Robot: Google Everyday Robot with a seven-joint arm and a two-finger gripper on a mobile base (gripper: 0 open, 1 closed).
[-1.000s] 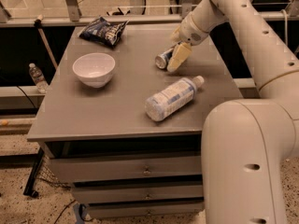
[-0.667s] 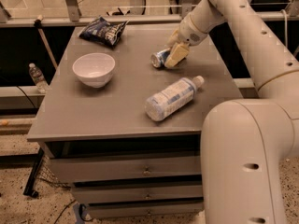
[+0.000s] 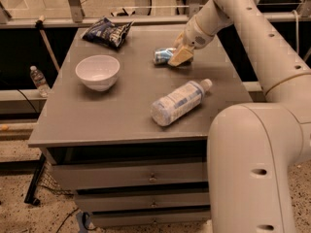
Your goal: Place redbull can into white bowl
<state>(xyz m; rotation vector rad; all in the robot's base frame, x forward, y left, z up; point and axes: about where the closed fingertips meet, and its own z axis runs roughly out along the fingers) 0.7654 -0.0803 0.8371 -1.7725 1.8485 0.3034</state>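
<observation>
The redbull can (image 3: 162,55), blue and silver, lies on its side at the back of the grey table (image 3: 97,120), right of centre. My gripper (image 3: 179,57) comes in from the right, and its tan fingers (image 3: 181,56) are closed around the can's right end. I cannot tell whether the can touches the tabletop or hangs just above it. The white bowl (image 3: 97,72) stands upright and empty on the left part of the table, well to the left of the can and a little nearer.
A clear plastic bottle with a white cap (image 3: 178,102) lies on its side in front of the can. A dark blue snack bag (image 3: 108,31) lies at the back left. A small water bottle (image 3: 38,80) stands on a ledge at left. My arm fills the right side.
My gripper and the can in it have moved a little to the left and toward the back of the table. The bowl, bottle and bag have not moved.
</observation>
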